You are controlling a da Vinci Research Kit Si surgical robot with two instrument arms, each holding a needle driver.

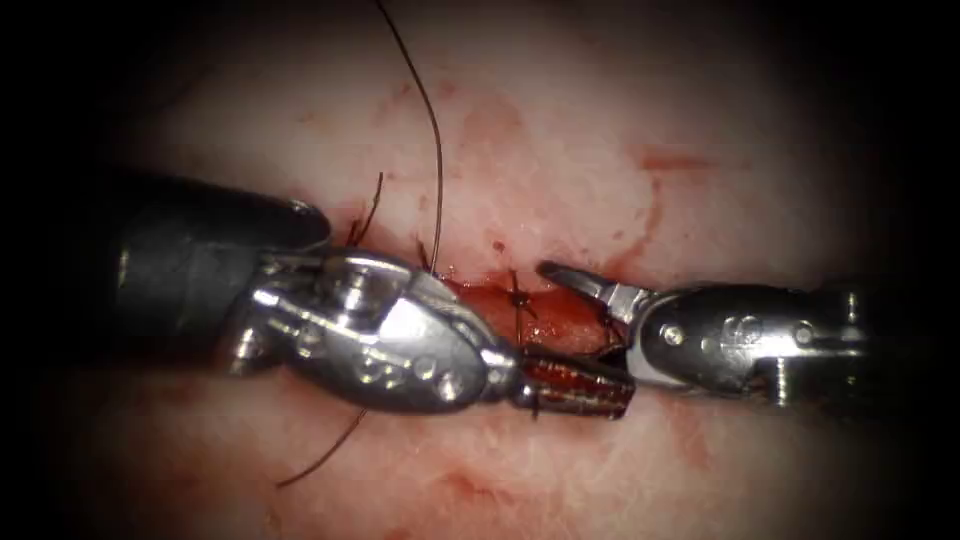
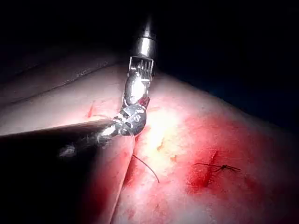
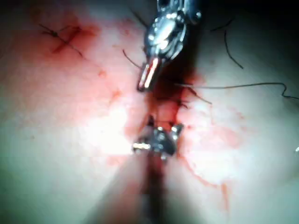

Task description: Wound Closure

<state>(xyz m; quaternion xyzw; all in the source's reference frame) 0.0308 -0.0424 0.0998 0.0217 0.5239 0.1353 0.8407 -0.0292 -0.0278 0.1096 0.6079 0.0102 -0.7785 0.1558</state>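
**A:** What is the left arm's silver, red-smeared needle driver doing?

**B:** It is reaching in from 9 o'clock and pointing toward 3 o'clock. It is lying just at the 6 o'clock edge of the open red cut in the pale pink slab of tissue. Its two ridged jaws are sitting closed together, and I am seeing nothing gripped between them. In the right wrist view, that tool is showing as one tapered bar.

**A:** And the right arm's shiny steel needle driver?

**B:** It is coming in from 3 o'clock with its jaws spread wide. The upper one is pointing toward 10 o'clock over the cut, and the lower one is tucking behind the left tool's tip. It is holding nothing. Its own camera is showing its two tips standing apart above the cut.

**A:** Where is the thin dark thread running?

**B:** It is rising from the cut's left end toward 12 o'clock. Another stretch is trailing out from under the left tool toward 7 o'clock. A small dark knotted stitch is crossing the cut between the two tools. Smears of red fluid are lying toward 1 o'clock from it.

**A:** And the curved needle?

**B:** I cannot tell where it is lying.
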